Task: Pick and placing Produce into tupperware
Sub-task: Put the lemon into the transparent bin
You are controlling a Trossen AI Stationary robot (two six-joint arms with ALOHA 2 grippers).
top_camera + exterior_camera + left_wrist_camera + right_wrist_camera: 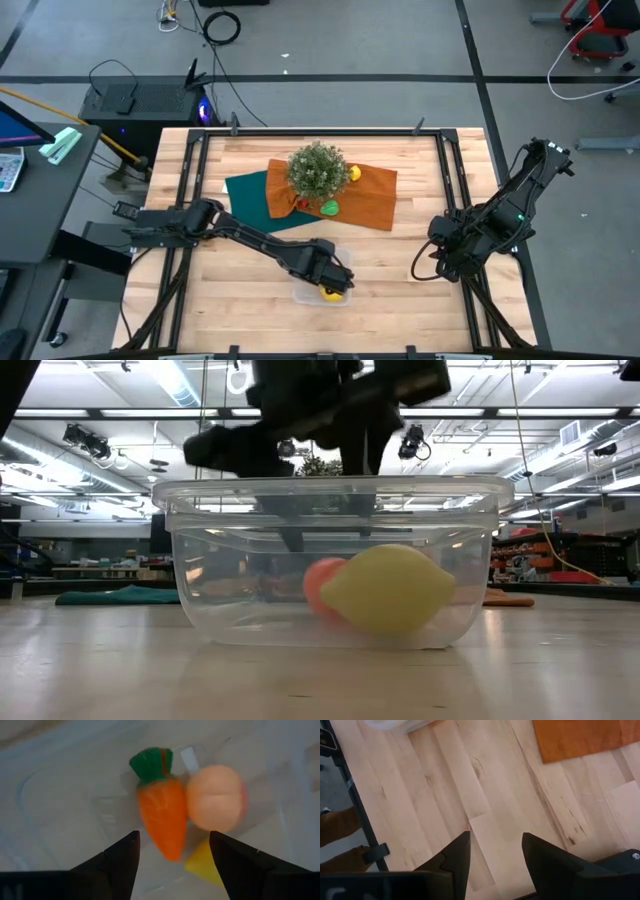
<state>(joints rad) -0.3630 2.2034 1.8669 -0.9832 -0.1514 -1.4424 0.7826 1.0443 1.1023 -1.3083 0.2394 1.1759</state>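
The clear tupperware stands near the table's front edge. In it lie an orange carrot, a peach-coloured fruit and a yellow lemon. The low view shows the lemon and the peach fruit resting on the box floor. My left gripper hangs open with its fingertips inside the box, to either side of the carrot's tip and clear of it. A second lemon and a green piece lie on the orange cloth. My right gripper waits open at the table's right.
A bushy green plant stands on the cloths at the table's middle back, beside a teal cloth. Bare wood lies under my right gripper and between it and the box. A black frame runs along the table's sides.
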